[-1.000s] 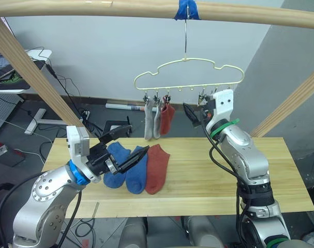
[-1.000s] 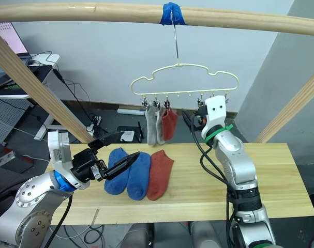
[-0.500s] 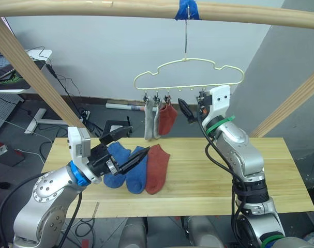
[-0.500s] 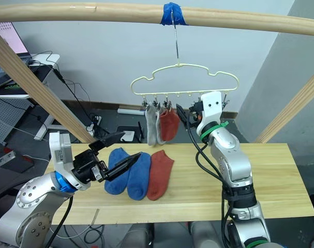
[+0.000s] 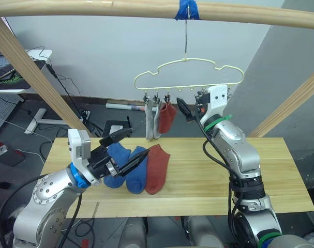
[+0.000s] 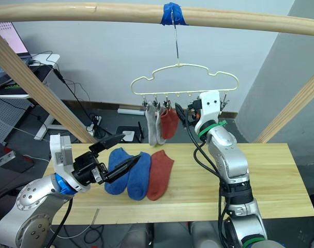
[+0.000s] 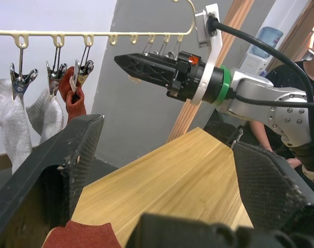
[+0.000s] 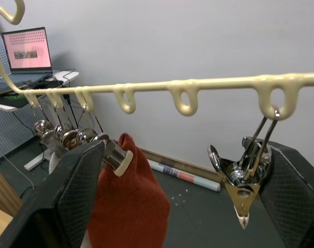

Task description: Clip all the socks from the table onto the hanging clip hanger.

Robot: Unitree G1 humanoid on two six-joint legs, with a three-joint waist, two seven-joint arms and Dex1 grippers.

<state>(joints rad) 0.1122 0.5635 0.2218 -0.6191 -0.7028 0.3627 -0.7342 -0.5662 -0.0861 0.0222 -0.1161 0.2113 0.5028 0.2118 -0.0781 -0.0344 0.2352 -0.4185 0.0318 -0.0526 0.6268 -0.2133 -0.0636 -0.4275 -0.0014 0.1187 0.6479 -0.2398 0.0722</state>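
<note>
Socks come first: three lie on the counter (image 5: 208,178) in a fanned row, two blue socks (image 5: 126,168) with a red sock (image 5: 157,168) at their 3 o'clock, all touching. Three more hang from the hanger (image 5: 189,72): two grey socks (image 5: 152,121) and a second red one (image 5: 167,117), on the clips at its 9 o'clock end.

My left end effector (image 5: 124,152) hovers well above the blue pair, fingers spread wide, gripping nothing. My right end effector (image 5: 183,108) is raised to the hanger's clip row, just at 3 o'clock of the hung red sock; its fingers stand apart in its wrist view and it carries nothing. An empty clip (image 8: 240,186) dangles right in front of it.

I judge the step to be taking hold of the empty clip with my right end effector. To do it well I'd drop the left fingers on one sock's edge only, since the three overlap and could lift together, and keep the right end effector steady near that free clip so the hanger doesn't swing.

Nothing here is a container proper; the hanger holds three, the counter three.
</note>
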